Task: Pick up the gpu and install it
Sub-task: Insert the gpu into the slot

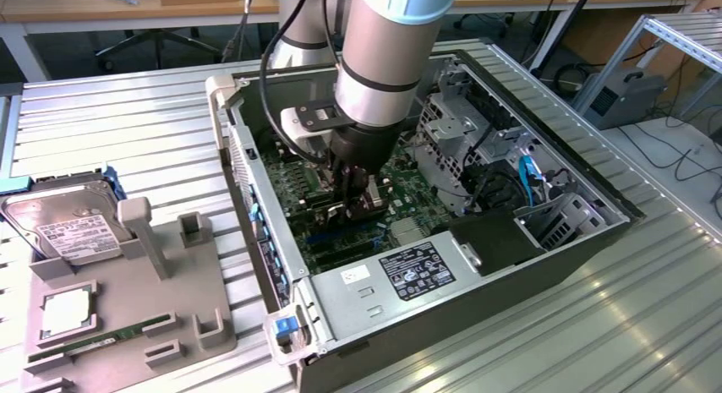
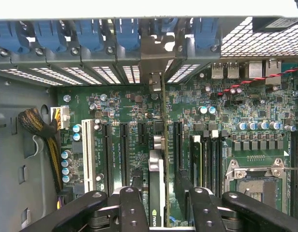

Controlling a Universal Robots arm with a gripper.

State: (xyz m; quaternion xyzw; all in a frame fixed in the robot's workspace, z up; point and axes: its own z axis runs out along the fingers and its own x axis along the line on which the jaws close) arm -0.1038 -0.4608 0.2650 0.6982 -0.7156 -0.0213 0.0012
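Exterior view, from its left: hard drive (image 1: 70, 231) propped in grey fixture tray (image 1: 169, 325), with CPU (image 1: 68, 313) and memory stick (image 1: 101, 340) lying flat in it, all on the slatted tabletop (image 1: 124, 122). Just beside it, open PC case (image 1: 564, 266). The arm (image 1: 378, 55) reaches down inside, claw (image 1: 358, 199) low over the motherboard (image 1: 404, 183); labelled power supply (image 1: 412, 270) sits at the case end nearest the camera.

Wrist view: gpu (image 2: 156, 179) stands edge-on on the board, bracket (image 2: 156, 58) at the rear slot openings. Claw fingers (image 2: 134, 203) are apart, straddling the card; a sliver of board shows between card and one finger.
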